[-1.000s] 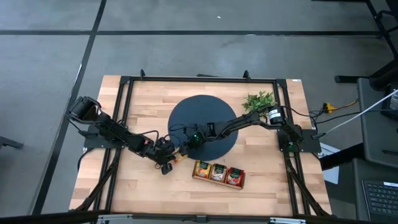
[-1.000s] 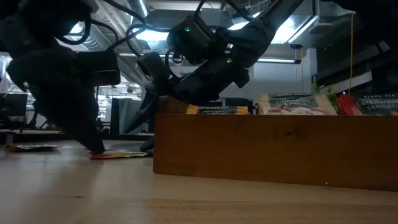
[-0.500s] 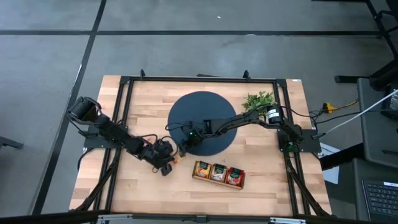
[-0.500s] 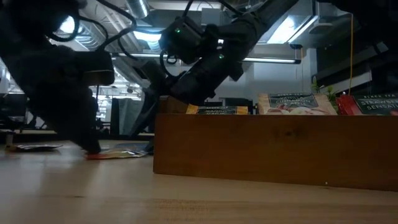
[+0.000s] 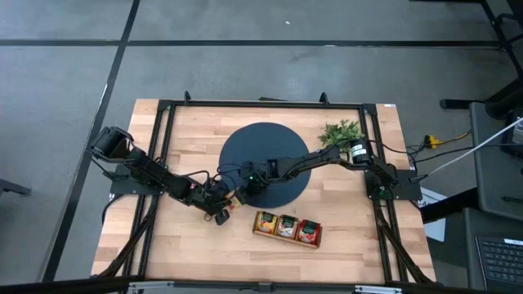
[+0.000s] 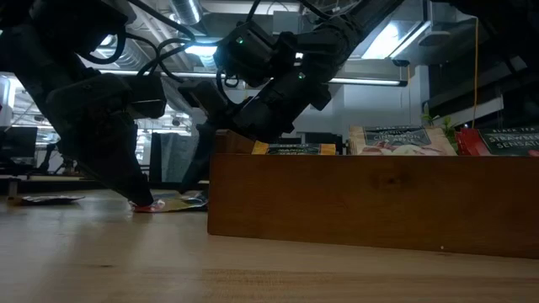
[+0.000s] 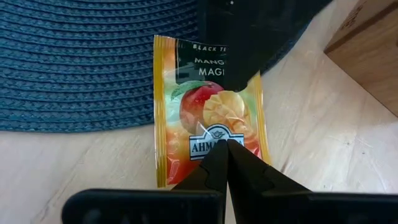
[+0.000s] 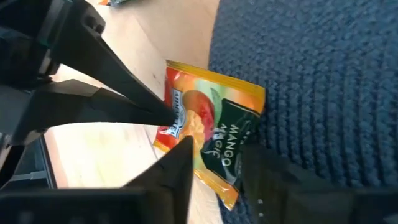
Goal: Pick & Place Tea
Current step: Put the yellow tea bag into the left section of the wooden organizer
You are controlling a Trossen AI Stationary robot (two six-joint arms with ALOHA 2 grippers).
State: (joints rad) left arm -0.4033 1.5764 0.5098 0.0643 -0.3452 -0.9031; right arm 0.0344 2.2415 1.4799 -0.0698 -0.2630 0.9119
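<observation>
One mango tea packet (image 7: 208,118) lies flat, half on wood table (image 5: 359,245), half on edge of dark round mat (image 5: 282,155). Left gripper (image 7: 225,151) fully closed, tips pressing packet's lower part. Right gripper (image 8: 214,149) part open, fingers straddling packet's mat-side end. Tray (image 5: 288,229) with three tea stacks sits near, toward front edge.

A round dark woven mat (image 5: 265,159) lies mid-table (image 5: 359,253), with a small green plant (image 5: 339,131) beside its far right edge and a wooden tray (image 6: 370,202) near its front.
</observation>
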